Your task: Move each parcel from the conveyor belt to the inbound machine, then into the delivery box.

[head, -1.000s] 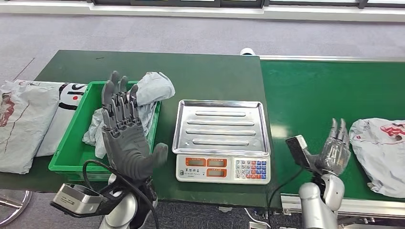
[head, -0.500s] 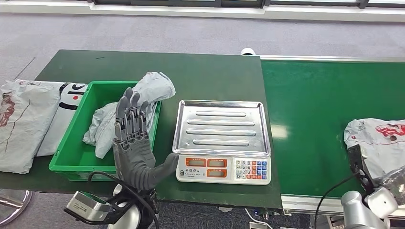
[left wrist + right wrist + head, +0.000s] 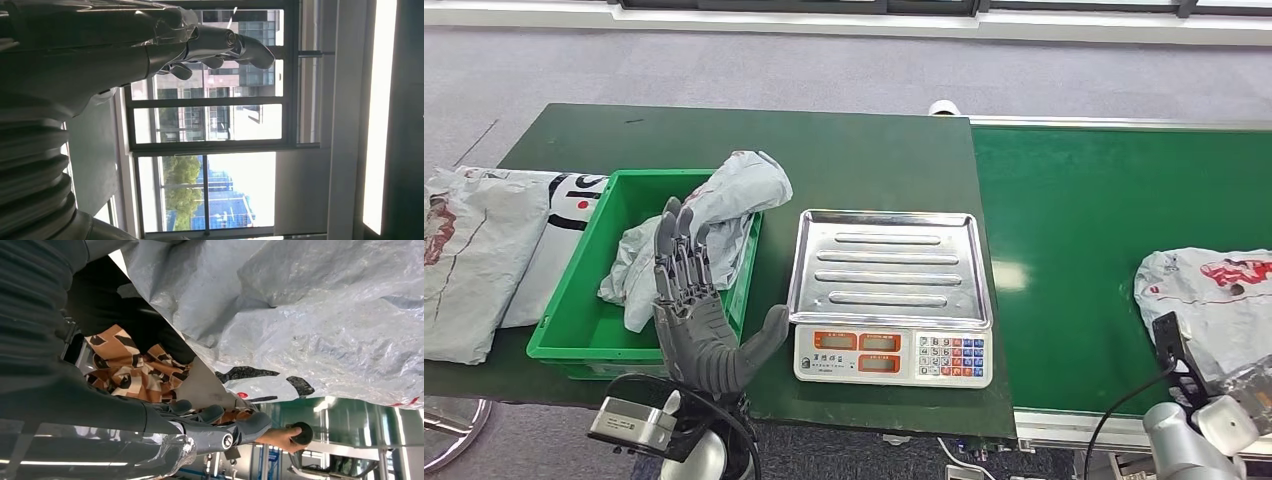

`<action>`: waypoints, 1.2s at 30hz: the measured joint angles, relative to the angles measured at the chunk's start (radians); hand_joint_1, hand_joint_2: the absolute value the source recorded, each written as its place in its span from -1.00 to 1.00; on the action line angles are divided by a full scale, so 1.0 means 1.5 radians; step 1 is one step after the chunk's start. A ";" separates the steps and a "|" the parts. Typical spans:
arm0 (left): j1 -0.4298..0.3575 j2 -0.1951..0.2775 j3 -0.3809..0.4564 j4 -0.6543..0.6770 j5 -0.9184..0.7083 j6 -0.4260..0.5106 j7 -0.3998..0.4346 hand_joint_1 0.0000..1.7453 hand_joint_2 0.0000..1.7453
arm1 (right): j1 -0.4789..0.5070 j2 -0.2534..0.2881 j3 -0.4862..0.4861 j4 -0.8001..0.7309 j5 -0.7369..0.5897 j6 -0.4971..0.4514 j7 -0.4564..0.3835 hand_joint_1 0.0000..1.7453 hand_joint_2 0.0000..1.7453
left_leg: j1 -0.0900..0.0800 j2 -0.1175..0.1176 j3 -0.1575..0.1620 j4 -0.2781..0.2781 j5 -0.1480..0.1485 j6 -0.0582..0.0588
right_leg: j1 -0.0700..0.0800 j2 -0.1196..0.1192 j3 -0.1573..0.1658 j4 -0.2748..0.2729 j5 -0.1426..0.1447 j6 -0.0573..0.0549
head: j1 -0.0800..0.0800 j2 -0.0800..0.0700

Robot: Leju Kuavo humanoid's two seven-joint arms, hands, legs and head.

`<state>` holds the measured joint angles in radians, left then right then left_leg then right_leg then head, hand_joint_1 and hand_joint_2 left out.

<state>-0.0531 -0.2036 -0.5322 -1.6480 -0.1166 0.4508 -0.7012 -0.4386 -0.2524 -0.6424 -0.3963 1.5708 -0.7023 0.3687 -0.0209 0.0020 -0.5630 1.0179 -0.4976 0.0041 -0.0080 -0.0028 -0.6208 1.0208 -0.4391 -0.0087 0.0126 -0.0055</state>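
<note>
On the green conveyor belt (image 3: pixel 1104 230), a grey parcel (image 3: pixel 1204 300) lies at three o'clock. The right hand (image 3: pixel 200 425) reaches beside it, fingers apparently holding nothing; thin wrapping could slip. The left hand (image 3: pixel 694 320) hovers, fingers spread.

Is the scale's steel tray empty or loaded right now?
Empty. The steel tray of the scale shows bare ribbed metal; the parcel lies on the conveyor belt.

left hand (image 3: pixel 699 325): I see it lowered and drawn back toward the tabletop's near edge, fingers (image 3: pixel 676 250) spread | right hand (image 3: pixel 1249 385): dropped from mid-belt to the frame corner, beside the parcel (image 3: pixel 1209 305) | parcel: carried slightly leftward
</note>
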 joint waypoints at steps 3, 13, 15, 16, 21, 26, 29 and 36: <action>0.000 0.000 0.000 0.003 0.001 0.000 0.000 -1.00 1.00 | 0.000 -0.001 0.000 0.003 0.000 0.000 0.000 -1.00 1.00 | 0.000 0.000 0.000 0.000 0.000 0.000 | 0.000 0.000 0.000 0.000 0.000 0.000 | 0.000 0.000; 0.002 0.002 0.000 0.012 -0.003 -0.019 0.000 -1.00 1.00 | -0.004 -0.002 -0.034 0.025 -0.038 0.031 -0.076 -1.00 1.00 | -0.001 0.000 0.003 0.000 0.000 0.000 | 0.000 0.000 0.000 0.000 0.000 0.000 | 0.000 0.000; 0.002 0.002 0.000 0.013 -0.008 -0.024 0.000 -1.00 1.00 | -0.006 -0.002 -0.047 0.034 -0.044 0.063 -0.086 -1.00 1.00 | -0.001 0.000 0.003 0.000 0.000 0.000 | 0.000 0.000 0.000 0.000 0.000 0.000 | 0.000 0.000; 0.002 0.002 0.000 0.013 -0.012 -0.024 0.000 -1.00 1.00 | -0.007 -0.002 -0.053 0.037 -0.046 0.075 -0.089 -1.00 1.00 | -0.001 0.000 0.003 0.000 0.000 0.000 | 0.000 0.000 0.000 0.000 0.000 0.000 | 0.000 0.000; 0.003 0.006 -0.006 0.014 -0.014 -0.018 0.000 -1.00 1.00 | -0.012 -0.002 -0.081 0.045 -0.054 0.122 -0.122 -1.00 1.00 | -0.001 0.001 0.003 0.000 -0.001 0.002 | 0.000 0.000 0.003 0.000 -0.001 0.001 | 0.000 0.000; 0.008 0.011 -0.009 0.015 -0.003 -0.005 0.000 -1.00 1.00 | -0.013 0.002 -0.101 0.046 -0.062 0.134 -0.165 -1.00 1.00 | -0.001 0.001 0.003 0.000 -0.001 0.002 | 0.000 0.000 0.004 0.000 0.000 0.002 | 0.000 0.000; 0.009 0.016 -0.016 0.018 0.000 0.003 0.000 -1.00 1.00 | -0.014 0.005 -0.109 0.047 -0.061 0.138 -0.170 -1.00 1.00 | -0.001 0.001 0.004 0.000 -0.001 0.002 | 0.000 0.001 0.005 -0.001 0.000 0.002 | 0.000 0.000; 0.012 0.020 -0.019 0.022 0.010 0.009 0.000 -1.00 1.00 | -0.019 0.011 -0.113 0.048 -0.012 0.128 -0.130 0.99 1.00 | -0.001 0.001 0.007 0.000 -0.001 0.003 | 0.000 0.000 0.007 -0.001 0.000 0.002 | 0.000 0.000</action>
<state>-0.0345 -0.1735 -0.5608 -1.6154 -0.1010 0.4640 -0.7015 -0.4676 -0.2360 -0.8114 -0.3246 1.5528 -0.5110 0.1739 -0.0223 0.0030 -0.5527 1.0184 -0.4994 0.0091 -0.0084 -0.0025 -0.6110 1.0187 -0.4393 -0.0051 0.0125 -0.0056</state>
